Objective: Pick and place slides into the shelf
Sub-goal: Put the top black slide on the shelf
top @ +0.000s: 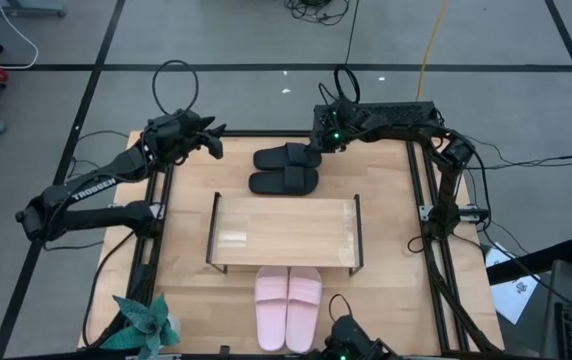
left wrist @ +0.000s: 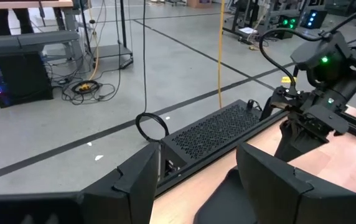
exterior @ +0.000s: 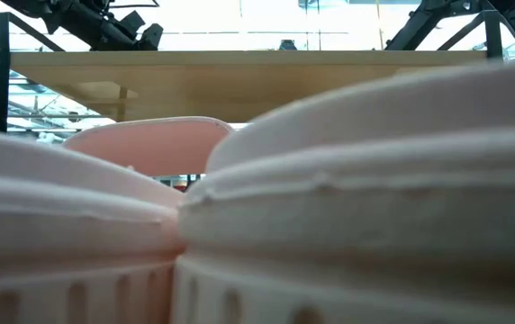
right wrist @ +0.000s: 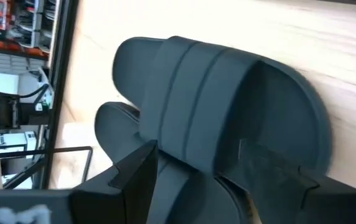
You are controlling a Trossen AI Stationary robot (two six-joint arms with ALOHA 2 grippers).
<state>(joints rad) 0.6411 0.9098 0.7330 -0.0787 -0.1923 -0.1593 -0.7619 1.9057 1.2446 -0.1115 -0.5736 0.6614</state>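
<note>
Two black slides lie side by side on their soles at the table's far side, one farther (top: 284,157) and one nearer (top: 284,182). Two pink slides (top: 288,305) lie on their soles at the near edge and fill the low view (exterior: 329,198). The shelf (top: 284,232) stands between the pairs with its board bare. My right gripper (top: 313,155) is open, slanting down at the farther black slide's right end (right wrist: 228,106), with a finger on either side. My left gripper (top: 211,140) hangs open above the far left corner, with nothing between its fingers (left wrist: 134,180). My right gripper's fingers (right wrist: 277,177) stand on either side of the farther black slide's right end (right wrist: 252,143), coming from the table's right side and slanting down. I cannot tell whether they touch it. The slide lies flat on the table.
A black perforated box (top: 396,112) runs along the far edge behind the right arm. A teal plant (top: 146,325) stands at the near left corner. Black rails (top: 428,200) border the tabletop. Bare wood lies on either side of the shelf.
</note>
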